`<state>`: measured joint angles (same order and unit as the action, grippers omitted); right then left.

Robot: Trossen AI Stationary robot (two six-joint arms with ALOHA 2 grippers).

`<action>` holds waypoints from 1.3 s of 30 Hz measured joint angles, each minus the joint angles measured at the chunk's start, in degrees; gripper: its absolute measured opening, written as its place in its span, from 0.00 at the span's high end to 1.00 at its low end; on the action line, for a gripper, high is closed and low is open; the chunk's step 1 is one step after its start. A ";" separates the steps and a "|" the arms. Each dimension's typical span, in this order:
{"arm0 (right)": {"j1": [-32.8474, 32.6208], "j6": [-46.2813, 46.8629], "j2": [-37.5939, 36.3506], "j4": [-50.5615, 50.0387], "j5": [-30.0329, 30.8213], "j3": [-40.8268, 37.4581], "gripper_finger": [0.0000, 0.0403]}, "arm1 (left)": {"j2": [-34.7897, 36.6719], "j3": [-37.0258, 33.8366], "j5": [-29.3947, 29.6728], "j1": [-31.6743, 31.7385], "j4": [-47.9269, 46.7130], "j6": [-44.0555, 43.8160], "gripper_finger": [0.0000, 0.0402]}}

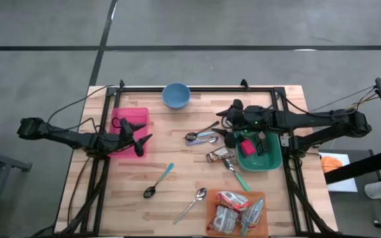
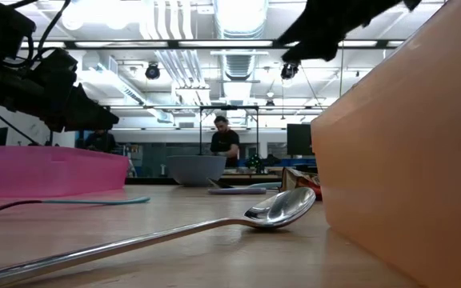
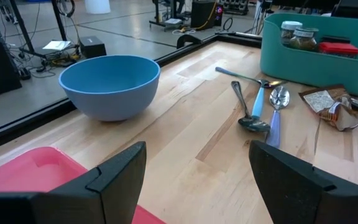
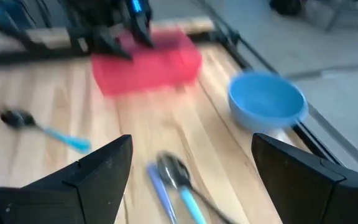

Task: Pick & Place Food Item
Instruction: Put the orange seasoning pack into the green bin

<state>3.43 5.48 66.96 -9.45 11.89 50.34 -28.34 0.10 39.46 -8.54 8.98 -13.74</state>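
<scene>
Right claw [image 1: 225, 125] is hovering released and empty beside the green bin [image 1: 270, 161], above the spoons [image 1: 200, 136]; left claw [image 1: 141, 140] is waiting released over the pink tray [image 1: 137, 116].

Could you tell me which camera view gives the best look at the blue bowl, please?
The left wrist view: the blue bowl sits close, sharp and whole, showing rim and side. The high view shows it small from above, at the table's far edge. The right wrist view shows it blurred; the low view shows only a dim, distant outline.
</scene>
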 joint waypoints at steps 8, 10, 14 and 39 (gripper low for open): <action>-8.54 0.69 7.89 -32.83 8.78 15.39 0.19 | 0.00 0.00 0.00 -0.02 0.00 -0.11 0.29; -10.88 3.10 11.22 -39.18 11.93 18.81 0.19 | 0.00 0.00 0.00 0.00 -0.03 -0.13 0.29; -14.69 9.54 17.87 -47.63 16.35 24.62 0.19 | 0.00 -0.01 0.00 -0.02 -0.05 -0.13 0.29; -17.58 22.28 37.93 -64.90 5.71 36.96 0.19 | 0.00 -0.01 -0.02 -0.04 -0.22 -0.09 0.29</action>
<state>-14.15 27.76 104.89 -74.35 17.60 87.30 -28.34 0.09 39.44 -8.58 8.76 -13.82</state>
